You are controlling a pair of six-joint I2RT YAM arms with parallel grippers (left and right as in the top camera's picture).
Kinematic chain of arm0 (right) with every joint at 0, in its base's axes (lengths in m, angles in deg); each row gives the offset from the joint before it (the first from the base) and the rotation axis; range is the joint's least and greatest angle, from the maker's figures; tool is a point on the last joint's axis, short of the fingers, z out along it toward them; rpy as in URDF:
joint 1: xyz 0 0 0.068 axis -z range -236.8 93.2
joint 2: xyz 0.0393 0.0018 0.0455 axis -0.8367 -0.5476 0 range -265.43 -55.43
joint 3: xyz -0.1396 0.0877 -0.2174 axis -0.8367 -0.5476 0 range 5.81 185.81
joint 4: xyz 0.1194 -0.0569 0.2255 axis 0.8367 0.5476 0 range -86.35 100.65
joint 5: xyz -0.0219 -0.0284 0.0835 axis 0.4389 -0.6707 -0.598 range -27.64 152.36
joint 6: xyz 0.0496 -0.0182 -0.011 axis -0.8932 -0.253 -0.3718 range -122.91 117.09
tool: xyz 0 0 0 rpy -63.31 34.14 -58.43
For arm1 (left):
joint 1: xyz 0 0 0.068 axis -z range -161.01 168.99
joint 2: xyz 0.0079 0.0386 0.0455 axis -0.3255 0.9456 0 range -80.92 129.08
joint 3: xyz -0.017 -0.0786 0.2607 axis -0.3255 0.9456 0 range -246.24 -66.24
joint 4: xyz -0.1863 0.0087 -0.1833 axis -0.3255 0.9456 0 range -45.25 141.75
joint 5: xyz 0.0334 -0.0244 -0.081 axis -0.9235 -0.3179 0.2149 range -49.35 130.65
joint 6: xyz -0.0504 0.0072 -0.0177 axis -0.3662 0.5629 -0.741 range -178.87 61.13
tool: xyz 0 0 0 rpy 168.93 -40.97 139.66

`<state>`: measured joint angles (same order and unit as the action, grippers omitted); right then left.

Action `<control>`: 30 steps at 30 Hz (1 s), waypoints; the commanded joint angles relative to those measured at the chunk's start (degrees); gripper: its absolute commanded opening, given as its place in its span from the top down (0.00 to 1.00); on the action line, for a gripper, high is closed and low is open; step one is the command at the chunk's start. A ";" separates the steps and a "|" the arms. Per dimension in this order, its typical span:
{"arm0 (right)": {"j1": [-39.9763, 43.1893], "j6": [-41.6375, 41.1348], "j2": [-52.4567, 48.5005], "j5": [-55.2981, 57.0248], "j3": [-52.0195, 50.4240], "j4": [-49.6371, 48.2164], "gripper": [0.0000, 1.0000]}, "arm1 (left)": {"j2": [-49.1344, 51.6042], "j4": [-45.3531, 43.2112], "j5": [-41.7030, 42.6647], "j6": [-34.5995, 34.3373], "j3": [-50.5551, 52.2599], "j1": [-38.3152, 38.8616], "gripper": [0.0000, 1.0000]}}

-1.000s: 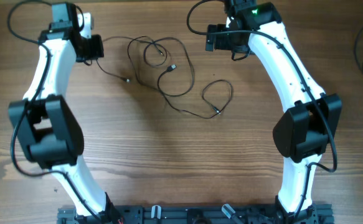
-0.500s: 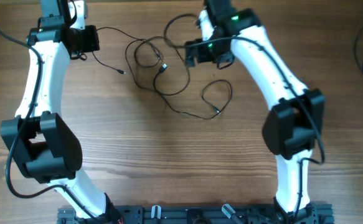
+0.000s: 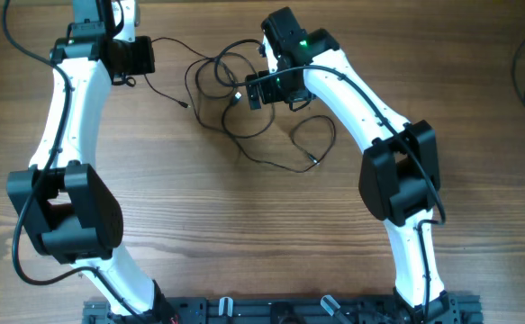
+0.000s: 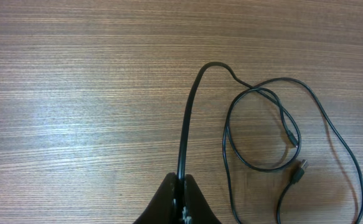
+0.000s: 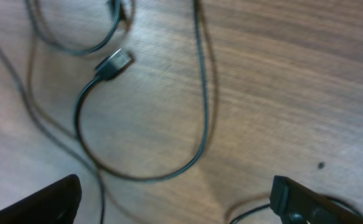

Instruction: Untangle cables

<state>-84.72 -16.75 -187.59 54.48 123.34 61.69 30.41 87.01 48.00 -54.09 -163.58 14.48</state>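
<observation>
Pinching one strand of the cables [image 4: 186, 118] in the closed left gripper [image 4: 181, 182], strand leading ahead across the desk [image 3: 244, 234] | right gripper [image 5: 172, 202] spread wide (holding nothing), hovering over the loose loops, a plug [image 5: 114, 63] just beyond its fingers | remaining loops lie flat around it.

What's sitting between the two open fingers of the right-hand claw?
The right wrist view shows the bottom of a thin black cable loop there, its plug farther ahead.
</observation>
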 commanded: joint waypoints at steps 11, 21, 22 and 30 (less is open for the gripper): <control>0.02 -12.17 -3.93 11.52 0.09 0.92 0.02 | -1.14 -0.20 1.16 -0.81 0.13 0.20 0.96; 0.00 -29.31 -3.96 20.52 0.09 11.50 0.02 | -1.14 -0.44 2.64 -0.81 0.13 0.28 0.96; -0.07 -30.58 -3.96 20.68 0.09 12.48 0.02 | -1.14 -0.44 2.67 -0.79 0.13 0.28 0.96; -2.27 -32.44 -3.96 26.08 0.09 16.33 0.01 | -1.14 -0.39 2.67 -0.79 0.13 0.28 0.96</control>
<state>-85.29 -48.07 -190.41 76.76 123.34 77.93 30.41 86.77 49.56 -54.09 -163.58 14.50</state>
